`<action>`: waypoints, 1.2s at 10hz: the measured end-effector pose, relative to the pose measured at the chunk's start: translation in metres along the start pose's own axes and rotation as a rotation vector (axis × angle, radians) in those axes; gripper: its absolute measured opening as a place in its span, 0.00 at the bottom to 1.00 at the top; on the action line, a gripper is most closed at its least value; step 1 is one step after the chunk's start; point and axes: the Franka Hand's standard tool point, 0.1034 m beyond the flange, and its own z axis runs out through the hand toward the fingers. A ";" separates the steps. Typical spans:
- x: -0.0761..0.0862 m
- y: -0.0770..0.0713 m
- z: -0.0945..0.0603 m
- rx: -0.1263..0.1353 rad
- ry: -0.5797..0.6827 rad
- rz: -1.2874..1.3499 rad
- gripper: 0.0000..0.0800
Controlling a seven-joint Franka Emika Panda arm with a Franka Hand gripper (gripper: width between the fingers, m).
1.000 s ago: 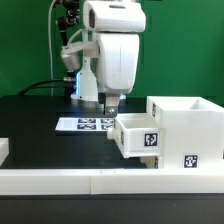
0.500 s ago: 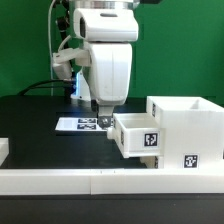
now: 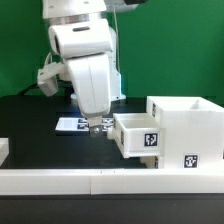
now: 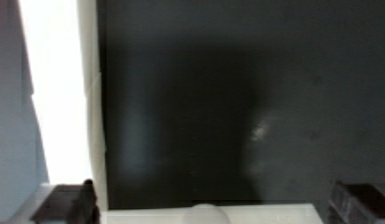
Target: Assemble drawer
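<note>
White plastic everywhere, black bench top underneath. Shell point(image 3: 188, 133) parked at the front edge toward the exterior view's right corner, tight against the low rail point(image 3: 110, 181) running along that edge. One tray point(image 3: 137, 137) sticking out of the shell's side, only partly pushed in, tag facing the camera. A second tray shows low in the shell, under the open one.

Big change over the last second: gripper point(image 3: 97, 127) slid away from the tray toward the exterior view's left. Was hanging right at the tray's open end a second ago, now over bare bench in front of the tray's knob. Tray hasn't budged in that time, same amount poking out.

Fingers: carrying nothing, that much is clear. Wrist view shows just two dark tips point(image 4: 68, 204) at the corners with bare bench between and a sliver of white at the rim, so spread apart by the look of it.

Guessing the push on the tray is either finished for now or getting set up again from a different angle. Either way, not seated flush yet, so drawer not done. Possible snag: tray sitting slightly crooked in its slot, hard to tell from here.
</note>
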 end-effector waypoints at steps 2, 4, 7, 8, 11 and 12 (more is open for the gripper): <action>0.010 -0.002 0.009 0.014 0.018 0.032 0.81; 0.024 -0.001 0.019 0.023 0.026 0.059 0.81; 0.045 0.004 0.023 0.020 0.027 0.091 0.81; 0.050 0.006 0.023 0.019 0.027 0.098 0.81; 0.069 0.008 0.027 0.025 0.030 0.106 0.81; 0.075 0.009 0.028 0.018 0.030 0.096 0.81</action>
